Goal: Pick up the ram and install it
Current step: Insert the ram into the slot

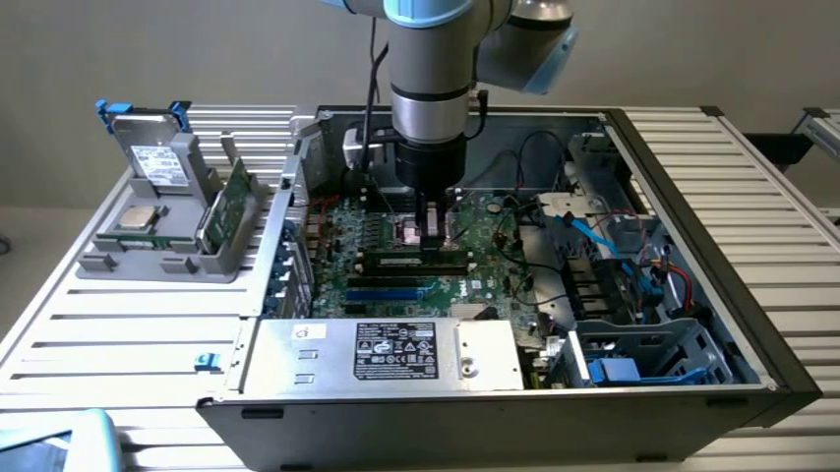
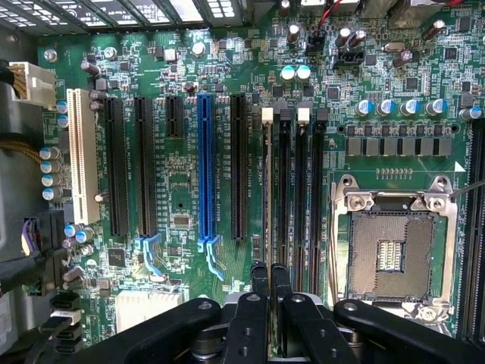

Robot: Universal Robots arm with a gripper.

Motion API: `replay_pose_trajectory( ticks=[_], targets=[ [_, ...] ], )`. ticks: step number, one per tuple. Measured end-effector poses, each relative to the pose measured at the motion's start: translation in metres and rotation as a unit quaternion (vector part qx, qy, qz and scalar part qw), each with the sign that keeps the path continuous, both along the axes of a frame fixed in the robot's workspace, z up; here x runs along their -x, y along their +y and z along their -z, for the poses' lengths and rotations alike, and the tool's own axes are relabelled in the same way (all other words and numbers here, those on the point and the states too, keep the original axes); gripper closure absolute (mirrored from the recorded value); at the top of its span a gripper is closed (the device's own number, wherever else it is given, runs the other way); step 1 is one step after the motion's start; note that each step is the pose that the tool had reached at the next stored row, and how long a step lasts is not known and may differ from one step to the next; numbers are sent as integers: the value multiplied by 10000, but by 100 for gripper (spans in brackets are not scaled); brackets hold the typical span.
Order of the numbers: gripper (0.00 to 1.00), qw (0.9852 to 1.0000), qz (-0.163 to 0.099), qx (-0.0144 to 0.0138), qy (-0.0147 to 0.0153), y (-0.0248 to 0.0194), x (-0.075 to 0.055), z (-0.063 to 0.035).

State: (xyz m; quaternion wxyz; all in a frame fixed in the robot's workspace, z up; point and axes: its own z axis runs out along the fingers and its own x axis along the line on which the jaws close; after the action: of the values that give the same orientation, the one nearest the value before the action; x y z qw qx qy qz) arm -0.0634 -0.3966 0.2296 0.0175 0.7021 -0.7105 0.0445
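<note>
The ram (image 2: pixel 267 189) shows edge-on as a thin pale strip standing along the memory slot closest to the expansion slots. My gripper (image 2: pixel 270 277) is shut on the ram's near end, with a black finger (image 2: pixel 260 274) on each side of it. In the exterior view the gripper (image 1: pixel 428 239) reaches straight down into the open computer case (image 1: pixel 735 246), right over the motherboard's memory slots (image 1: pixel 413 262). How deep the ram sits in its slot I cannot tell.
The empty processor socket (image 2: pixel 390 250) lies beside the memory slots, and a blue expansion slot (image 2: pixel 204 174) on their other side. The power supply (image 1: pixel 381 354) fills the left part of the case's front. On the exterior view's left, a grey holder (image 1: pixel 157 261) carries a green card (image 1: pixel 230 206) and a silver chip (image 1: pixel 136 218).
</note>
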Motion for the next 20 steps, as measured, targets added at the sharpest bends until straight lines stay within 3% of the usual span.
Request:
replay_pose_trajectory(
  ticks=[20],
  targets=[
    [86,10000,28,0,0,6,-2,-30]
  ],
)
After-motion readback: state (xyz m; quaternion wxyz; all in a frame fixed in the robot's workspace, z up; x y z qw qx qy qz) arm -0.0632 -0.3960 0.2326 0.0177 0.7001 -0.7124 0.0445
